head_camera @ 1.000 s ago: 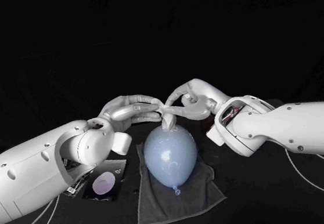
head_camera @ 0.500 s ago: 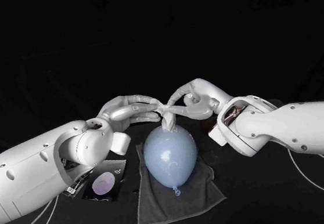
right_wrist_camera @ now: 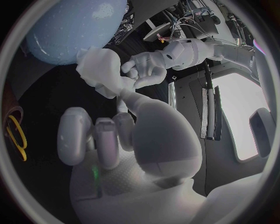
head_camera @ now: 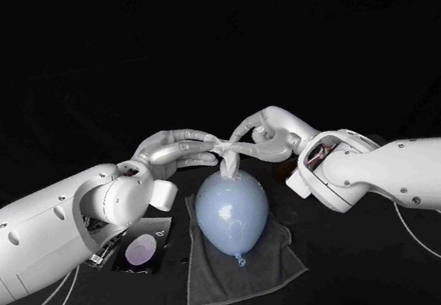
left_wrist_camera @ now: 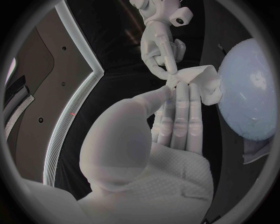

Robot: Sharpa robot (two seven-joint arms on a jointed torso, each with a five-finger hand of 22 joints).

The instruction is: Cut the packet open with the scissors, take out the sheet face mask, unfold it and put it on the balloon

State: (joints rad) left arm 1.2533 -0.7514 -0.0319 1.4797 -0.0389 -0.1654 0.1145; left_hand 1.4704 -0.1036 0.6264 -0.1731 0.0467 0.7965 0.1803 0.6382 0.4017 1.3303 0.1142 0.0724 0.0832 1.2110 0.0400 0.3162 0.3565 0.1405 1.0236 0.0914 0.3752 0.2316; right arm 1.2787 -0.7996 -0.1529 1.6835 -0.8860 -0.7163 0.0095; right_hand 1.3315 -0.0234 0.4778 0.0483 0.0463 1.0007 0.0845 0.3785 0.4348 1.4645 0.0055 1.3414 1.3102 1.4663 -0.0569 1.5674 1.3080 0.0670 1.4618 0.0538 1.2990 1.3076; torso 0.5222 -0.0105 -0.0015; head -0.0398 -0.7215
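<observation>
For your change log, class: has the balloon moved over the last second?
No. The balloon lies lengthwise at the same spot on the grey cloth as before, and the cloth's edges have not shifted either.

- The left arm [head_camera: 44,236] bends inward; the left hand [head_camera: 178,150] pinches the sheet face mask [head_camera: 228,165].
- The right arm [head_camera: 410,175] mirrors it; the right hand [head_camera: 264,133] pinches the same mask, just beside the left hand.
</observation>
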